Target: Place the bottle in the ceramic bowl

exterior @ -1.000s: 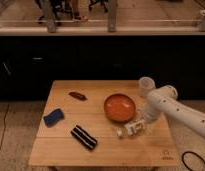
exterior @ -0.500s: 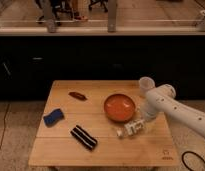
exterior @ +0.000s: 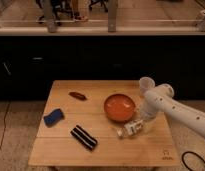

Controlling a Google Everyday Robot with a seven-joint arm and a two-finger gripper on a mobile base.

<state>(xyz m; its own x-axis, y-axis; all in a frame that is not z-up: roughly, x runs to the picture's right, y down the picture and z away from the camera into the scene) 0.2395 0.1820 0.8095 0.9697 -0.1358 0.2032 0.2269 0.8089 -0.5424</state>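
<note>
Wood worktop (exterior: 56, 150) carries everything. White arm (exterior: 168, 106) comes in from the right edge and bends down to the front-right part of the worktop. Bowl (exterior: 119, 108) is the widest dish, orange-red, glossy inside, empty, sitting right of centre. Bottle (exterior: 127, 130) looks to lie on its side on the worktop just in front of the bowl's near rim, close to it but outside it, not yet in. Gripper (exterior: 138, 125) is down at the bottle's right end, at or against it; can't tell if the jaws are open, closed or already holding it. Handling, as a guess: small clear plastic, prob. light and near empty, smooth and round so it'll roll or squirt out if pinched off-centre, and thin walls may dent. Best hold is across the body mid-label, not the cap. Bowl is ceramic, so lower the bottle in, don't drop it. The lift only needs to clear a low rim, a short hop back-left. Cup (exterior: 145, 84), translucent white, stands behind the arm nr the back-right corner; the elbow could clip it on a swing. Dark striped bar (exterior: 84, 137), blue pad (exterior: 53, 117) and small brown thing (exterior: 77, 95) are well off to the left, not in the way.
</note>
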